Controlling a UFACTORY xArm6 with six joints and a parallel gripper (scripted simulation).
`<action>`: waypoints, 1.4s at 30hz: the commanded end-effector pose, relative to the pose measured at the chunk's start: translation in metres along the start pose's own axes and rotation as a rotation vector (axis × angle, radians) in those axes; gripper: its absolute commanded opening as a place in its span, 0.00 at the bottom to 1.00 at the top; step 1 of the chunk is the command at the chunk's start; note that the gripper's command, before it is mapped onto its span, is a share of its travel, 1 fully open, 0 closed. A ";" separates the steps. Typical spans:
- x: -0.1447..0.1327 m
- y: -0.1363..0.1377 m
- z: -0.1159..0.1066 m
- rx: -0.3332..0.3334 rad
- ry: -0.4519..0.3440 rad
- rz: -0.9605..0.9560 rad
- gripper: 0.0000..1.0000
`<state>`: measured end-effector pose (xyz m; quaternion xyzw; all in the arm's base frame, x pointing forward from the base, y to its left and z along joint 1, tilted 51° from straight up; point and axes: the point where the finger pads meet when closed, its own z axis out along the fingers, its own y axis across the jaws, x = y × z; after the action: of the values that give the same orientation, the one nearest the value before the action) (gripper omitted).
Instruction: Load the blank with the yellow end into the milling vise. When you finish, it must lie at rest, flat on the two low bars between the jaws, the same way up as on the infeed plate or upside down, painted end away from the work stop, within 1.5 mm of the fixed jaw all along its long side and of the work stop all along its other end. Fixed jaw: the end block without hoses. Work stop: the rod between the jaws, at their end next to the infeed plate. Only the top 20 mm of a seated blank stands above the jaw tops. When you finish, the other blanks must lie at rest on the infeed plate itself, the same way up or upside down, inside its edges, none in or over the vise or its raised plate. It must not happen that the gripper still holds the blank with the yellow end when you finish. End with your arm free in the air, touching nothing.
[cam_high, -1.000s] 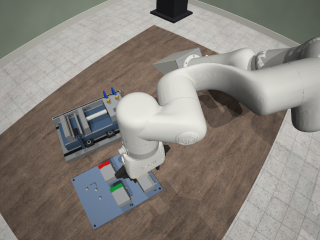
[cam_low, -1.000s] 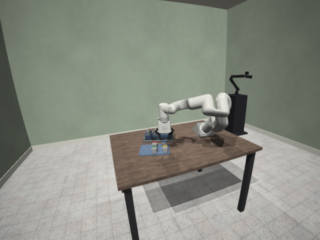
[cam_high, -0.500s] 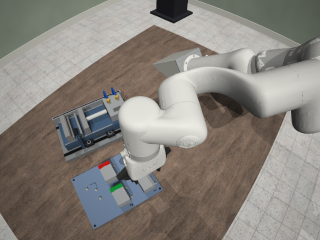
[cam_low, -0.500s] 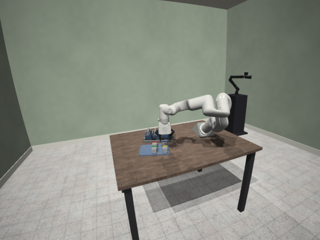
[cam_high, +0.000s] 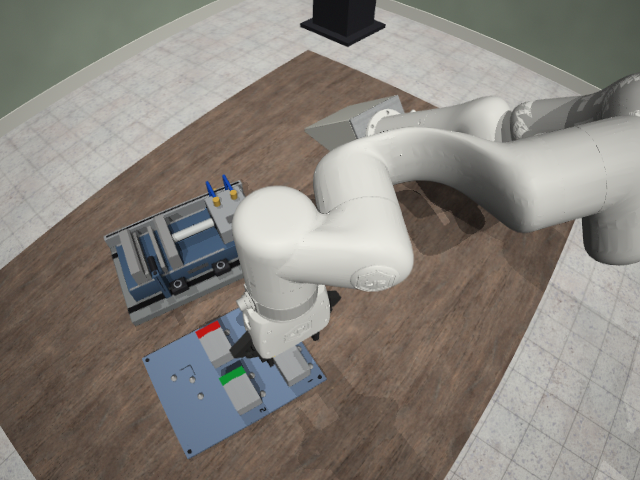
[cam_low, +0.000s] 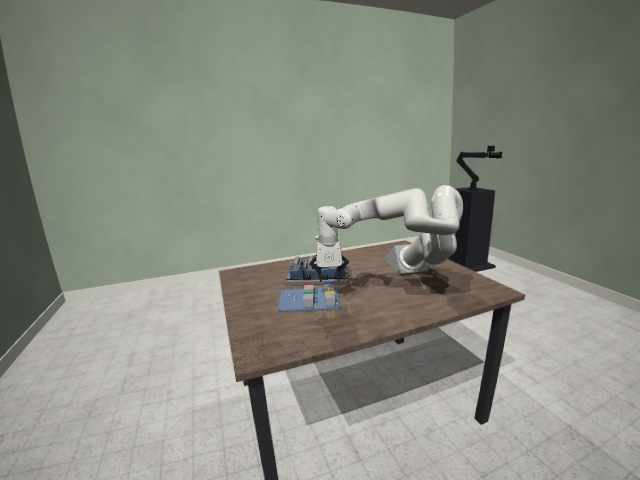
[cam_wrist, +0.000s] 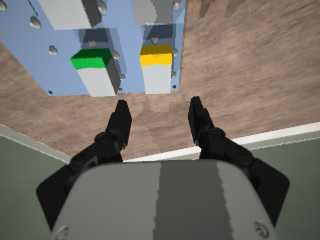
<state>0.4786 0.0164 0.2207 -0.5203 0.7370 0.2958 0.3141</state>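
The blank with the yellow end (cam_high: 293, 368) (cam_low: 330, 298) (cam_wrist: 156, 76) lies on the infeed plate (cam_high: 170, 413) (cam_low: 288, 305) (cam_wrist: 132, 82), in the corner marked 1. Its yellow end shows in the wrist view but is hidden behind the gripper in the top view. My gripper (cam_high: 293, 350) (cam_low: 329, 280) (cam_wrist: 159, 108) is open and empty, pointing down above the plate near the yellow and blue blanks. The vise's fixed jaw (cam_high: 132, 255) stands at its left end, and the dark work stop (cam_high: 158, 275) at its plate side. Nothing shows between the jaws.
The green-ended blank (cam_high: 241, 393) (cam_wrist: 100, 81) lies beside the yellow one. The red-ended blank (cam_high: 215, 347) lies nearer the vise. The blue-ended blank (cam_low: 328, 284) is hidden under the arm in the top view. Blue hoses (cam_high: 227, 182) rise from the vise's far end. Small pins stand on the plate.
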 end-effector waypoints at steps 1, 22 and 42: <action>0.000 -0.001 -0.002 0.003 0.000 -0.001 0.76; 0.001 -0.002 -0.007 0.003 0.000 -0.001 0.76; 0.002 -0.002 -0.009 0.003 0.000 -0.001 0.76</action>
<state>0.4785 0.0096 0.2235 -0.5204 0.7369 0.2959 0.3140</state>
